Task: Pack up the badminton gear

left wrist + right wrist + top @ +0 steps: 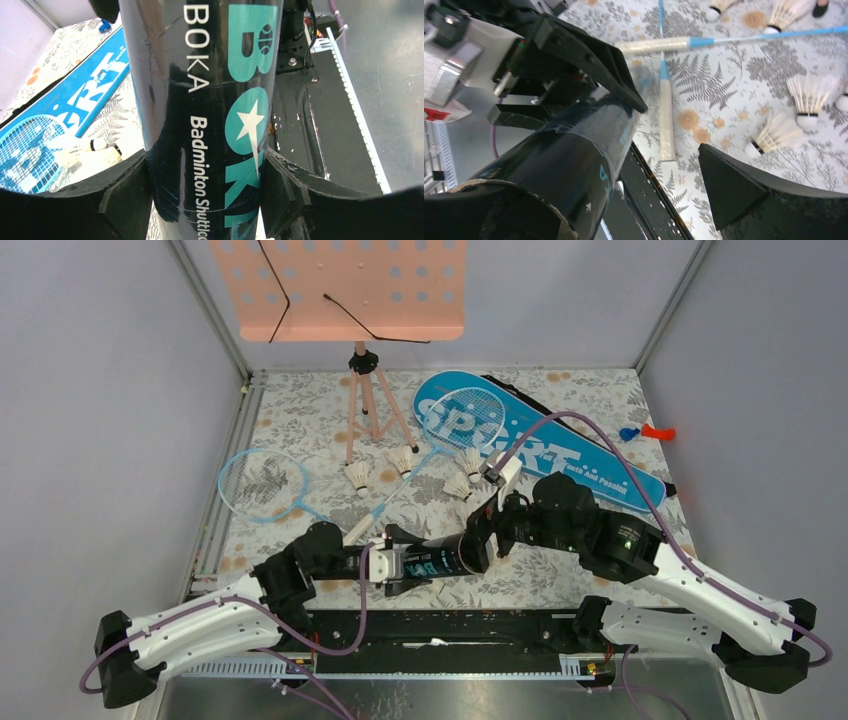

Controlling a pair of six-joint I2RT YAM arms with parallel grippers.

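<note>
The long black lettered tube (pixel 442 558) lies level just above the table's near edge. My left gripper (pixel 398 566) is shut on it, and its fingers (pixel 125 195) press both sides in the left wrist view, where the tube (pixel 210 100) fills the middle. My right gripper (pixel 487 530) is open at the tube's right end. One finger (pixel 744 190) stands apart from the tube (pixel 569 155); the other is beside its end. Two light-blue rackets (pixel 262 483) (pixel 470 410) lie crossed. Several white shuttlecocks (pixel 358 476) (pixel 457 486) lie around them. The blue SPORT bag (pixel 560 455) lies at the back right.
The peach music stand (pixel 340 285) on its tripod (pixel 365 405) stands at the back. Small red and blue items (pixel 645 432) lie at the far right. A black rail (pixel 440 625) runs along the near edge. Racket handles (pixel 666 120) lie just beyond the tube.
</note>
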